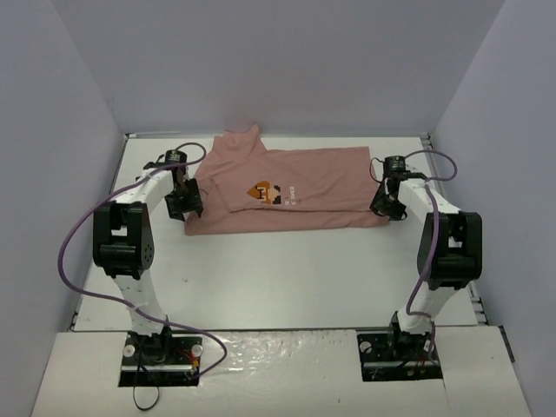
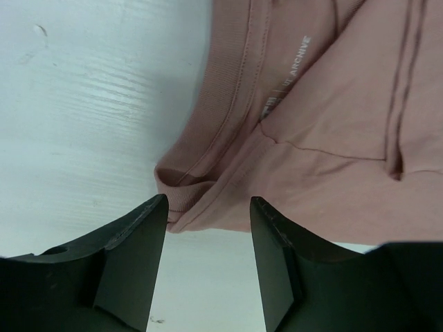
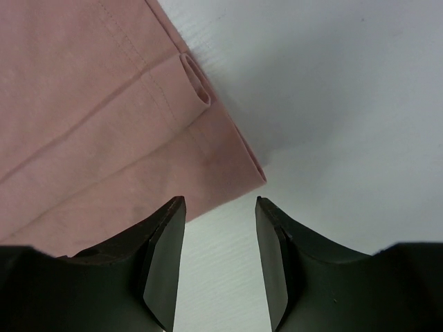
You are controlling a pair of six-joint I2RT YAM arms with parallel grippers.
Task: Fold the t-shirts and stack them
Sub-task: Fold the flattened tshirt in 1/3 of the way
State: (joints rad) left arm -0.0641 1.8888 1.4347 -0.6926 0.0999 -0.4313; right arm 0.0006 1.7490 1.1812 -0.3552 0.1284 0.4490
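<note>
The dusty-pink t-shirt lies partly folded across the far middle of the white table, its orange-brown pixel print facing up. My left gripper is open and empty at the shirt's left end; in the left wrist view the ribbed collar fold lies just beyond the gripper. My right gripper is open and empty at the shirt's right end; in the right wrist view the shirt's folded corner lies just ahead of the gripper.
The white table is walled by pale grey panels on the left, back and right. Purple cables loop from both arms. The arm bases sit at the near edge.
</note>
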